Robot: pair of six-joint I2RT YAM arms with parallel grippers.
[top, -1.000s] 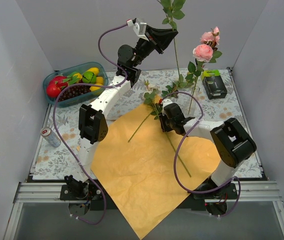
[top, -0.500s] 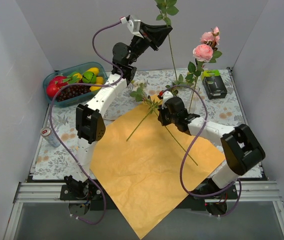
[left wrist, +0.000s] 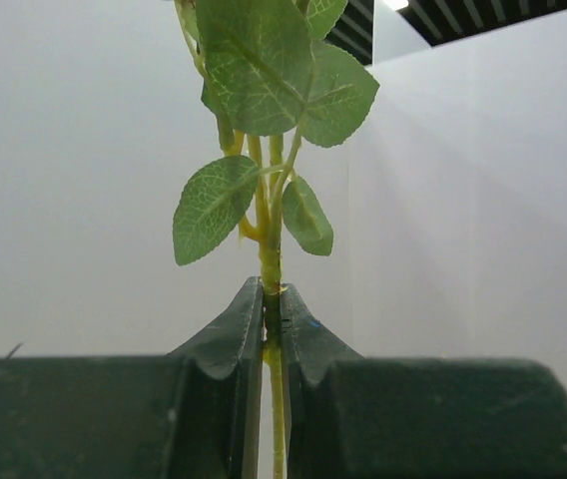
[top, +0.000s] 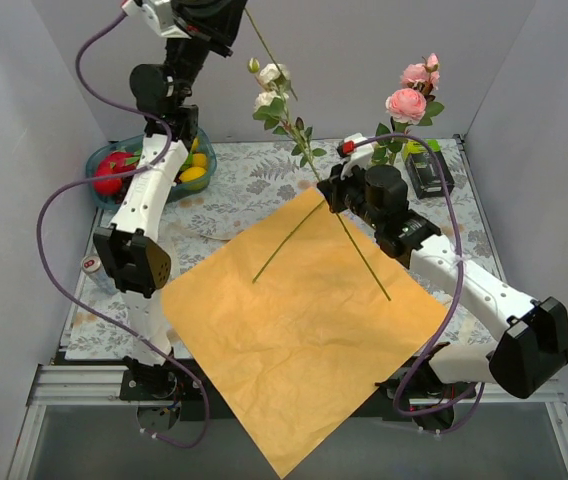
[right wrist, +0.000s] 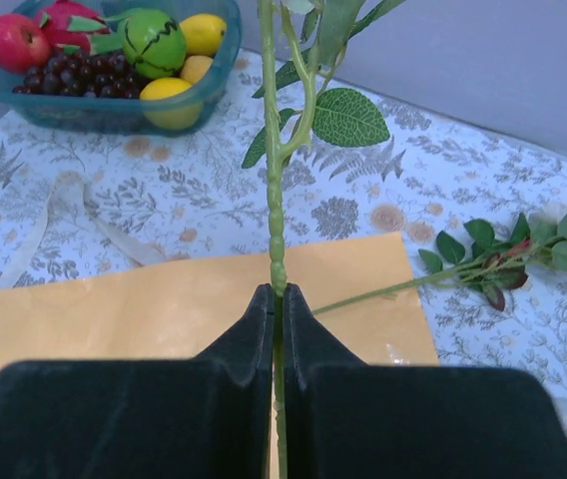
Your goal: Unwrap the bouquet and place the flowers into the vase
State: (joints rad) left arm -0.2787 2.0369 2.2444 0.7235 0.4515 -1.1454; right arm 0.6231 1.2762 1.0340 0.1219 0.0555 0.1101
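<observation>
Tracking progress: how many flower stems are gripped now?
2: a leafy stem in the left end effector, up high; a white-rose stem in the right end effector, by the orange paper.

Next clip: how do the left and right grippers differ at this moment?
The left gripper is raised high, at the top edge of the overhead view; the right gripper is lower, but well above the table. The left's stem shows only leaves against bare wall; the right's stem leans and carries cream-white blooms. Both are shut on a thin green stem.
</observation>
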